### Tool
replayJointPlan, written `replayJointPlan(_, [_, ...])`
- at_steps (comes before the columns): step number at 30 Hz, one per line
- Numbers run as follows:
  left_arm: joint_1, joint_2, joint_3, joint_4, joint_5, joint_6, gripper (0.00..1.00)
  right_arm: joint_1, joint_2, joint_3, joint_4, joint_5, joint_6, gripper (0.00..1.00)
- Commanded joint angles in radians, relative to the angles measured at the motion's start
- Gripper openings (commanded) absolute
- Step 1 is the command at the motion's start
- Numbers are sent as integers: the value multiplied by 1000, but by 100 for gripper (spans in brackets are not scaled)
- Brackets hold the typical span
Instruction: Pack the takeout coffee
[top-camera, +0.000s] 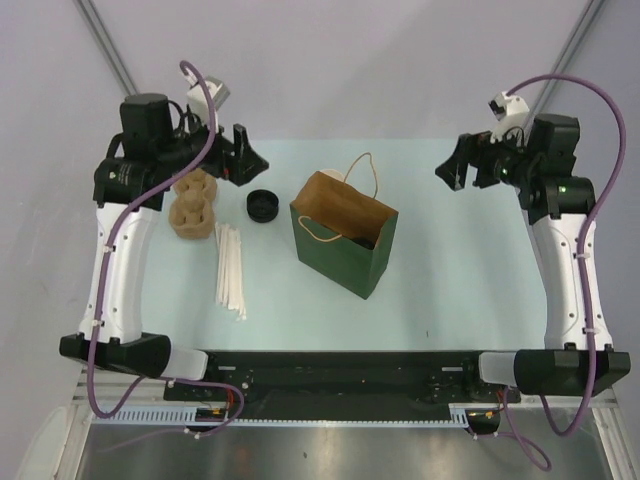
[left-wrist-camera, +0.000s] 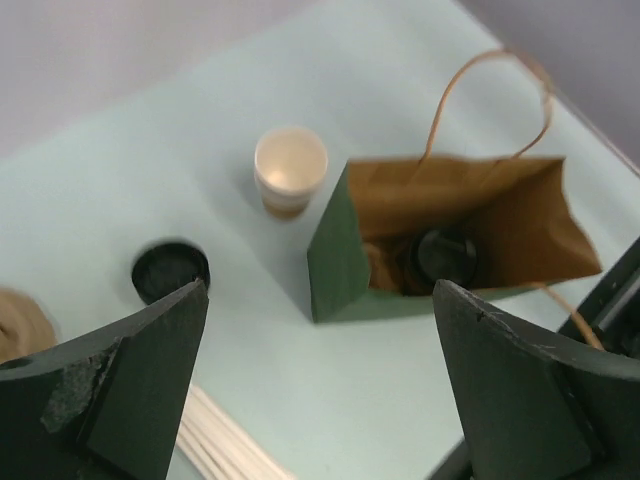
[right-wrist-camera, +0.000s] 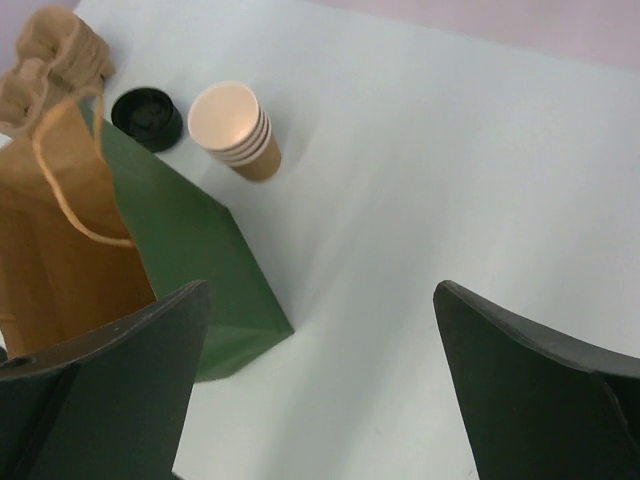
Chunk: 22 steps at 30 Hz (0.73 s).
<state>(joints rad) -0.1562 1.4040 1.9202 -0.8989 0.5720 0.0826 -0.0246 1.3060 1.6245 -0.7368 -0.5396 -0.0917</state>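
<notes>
The takeout coffee (left-wrist-camera: 443, 256) stands inside the open green bag (left-wrist-camera: 345, 265); only its black lid and a bit of tan wall show, in the left wrist view. The bag (top-camera: 345, 245) stands upright at the table's middle, its brown inside and cord handles showing. It also shows in the right wrist view (right-wrist-camera: 190, 250). My left gripper (top-camera: 245, 158) is open and empty, raised at the far left, well away from the bag. My right gripper (top-camera: 455, 168) is open and empty, raised at the far right. Their jaws frame the wrist views, left gripper (left-wrist-camera: 320, 300) and right gripper (right-wrist-camera: 322, 295).
A stack of nested tan cups (left-wrist-camera: 289, 170) stands just behind the bag. A loose black lid (top-camera: 262, 204) lies left of the bag. Brown pulp cup carriers (top-camera: 193, 205) sit at the far left, and white sticks (top-camera: 230, 268) lie in front of them.
</notes>
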Motion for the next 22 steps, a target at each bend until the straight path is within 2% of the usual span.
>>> replayJointPlan(1, [56,-65,-160,-207,-17,11,99,-35,-68,-109,-62,-17,14,100])
replayJointPlan(3, [63,-108,-283,-227,-55,35,99,-52,-94,-146,-91,-14,18,100])
replayJointPlan(7, [67,-122,-415,-276,-150,94,100,-57,-180,-256,-102,3,4,100])
replayJointPlan(12, [72,-244,-685,-167,-253,126,100,-58,-269,-374,-165,53,-39,100])
replayJointPlan(15, [72,-310,-788,-132,-291,141,99,-58,-333,-428,-177,96,-92,100])
replayJointPlan(22, [72,-439,-866,-40,-351,174,100,-57,-431,-509,-150,118,-80,100])
